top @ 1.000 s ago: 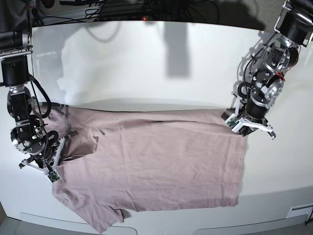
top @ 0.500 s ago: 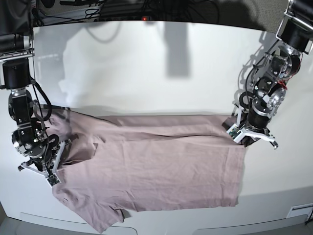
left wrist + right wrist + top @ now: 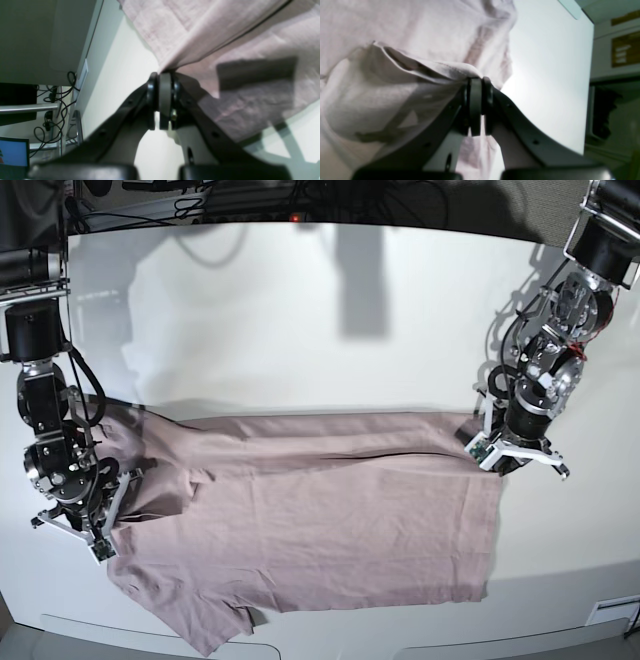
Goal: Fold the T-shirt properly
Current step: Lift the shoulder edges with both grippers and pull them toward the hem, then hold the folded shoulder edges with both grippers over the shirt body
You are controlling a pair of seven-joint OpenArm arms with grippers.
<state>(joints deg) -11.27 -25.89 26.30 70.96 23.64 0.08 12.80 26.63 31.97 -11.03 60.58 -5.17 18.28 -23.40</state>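
Note:
The dusty pink T-shirt (image 3: 320,530) lies across the front half of the white table (image 3: 300,320), its far edge lifted and doubled over along a dark fold line. My left gripper (image 3: 500,458) is at the shirt's right corner. In the left wrist view this gripper (image 3: 162,77) is shut on the T-shirt's (image 3: 250,100) hemmed edge. My right gripper (image 3: 122,485) is at the sleeve end on the left. The right wrist view shows it (image 3: 477,81) shut on a bunched ridge of the T-shirt (image 3: 395,100).
Cables and dark equipment (image 3: 250,200) run behind the table's far edge. The shirt's lower left sleeve (image 3: 205,630) reaches the table's front edge. A small white plate (image 3: 612,612) sits at the front right corner. Beside the table are cables and a screen (image 3: 13,152).
Both grippers, still shut on the shirt, have carried its far edge slightly toward the front. The left gripper moved nearer and the fold line now shows more clearly.

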